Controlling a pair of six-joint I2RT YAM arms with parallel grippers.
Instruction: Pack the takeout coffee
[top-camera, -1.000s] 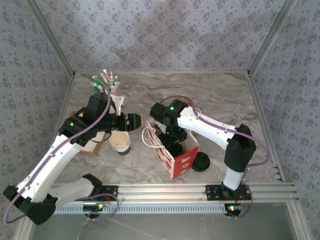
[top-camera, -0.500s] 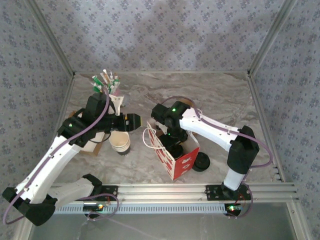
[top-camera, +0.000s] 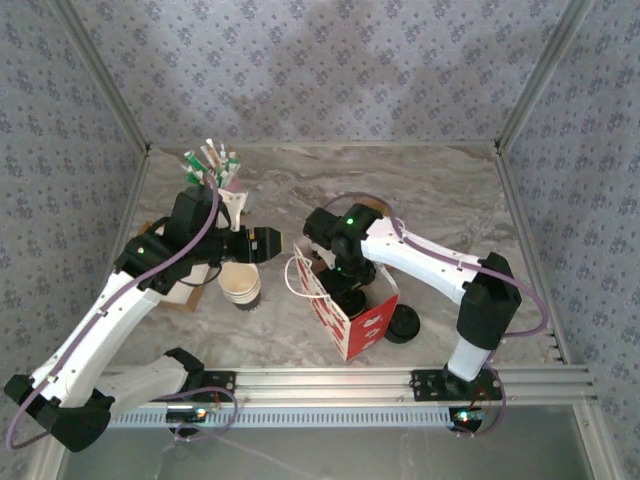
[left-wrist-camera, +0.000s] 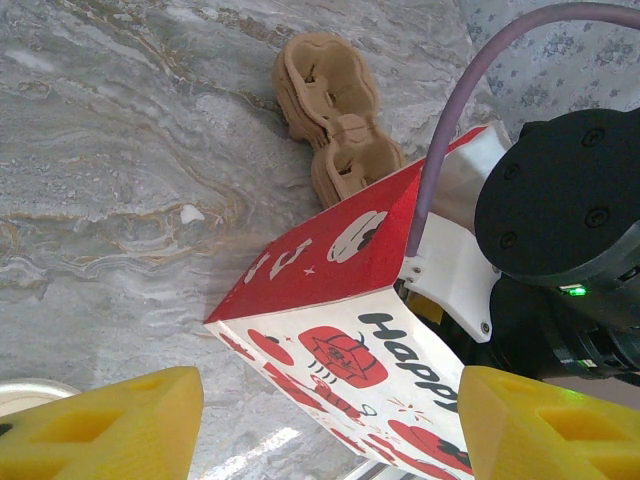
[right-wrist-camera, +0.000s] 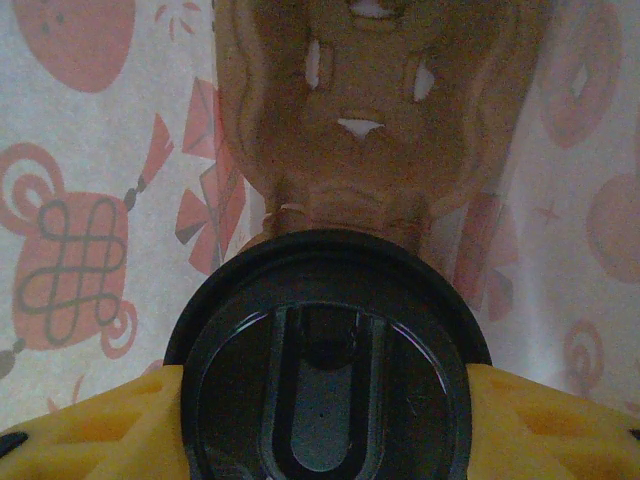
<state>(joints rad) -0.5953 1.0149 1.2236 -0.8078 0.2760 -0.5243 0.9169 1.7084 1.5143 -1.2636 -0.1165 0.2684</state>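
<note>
Right gripper pinches the upright takeout coffee at lower centre, cup carrier directly beyond inside the bag; left gripper spread, empty.

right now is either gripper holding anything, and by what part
The right gripper holds the takeout coffee by its sides, near the lid. The left gripper holds nothing.

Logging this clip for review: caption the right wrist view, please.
Right gripper holds the black-lidded takeout coffee inside the printed paper bag, a brown cardboard carrier just beyond the lid.
</note>
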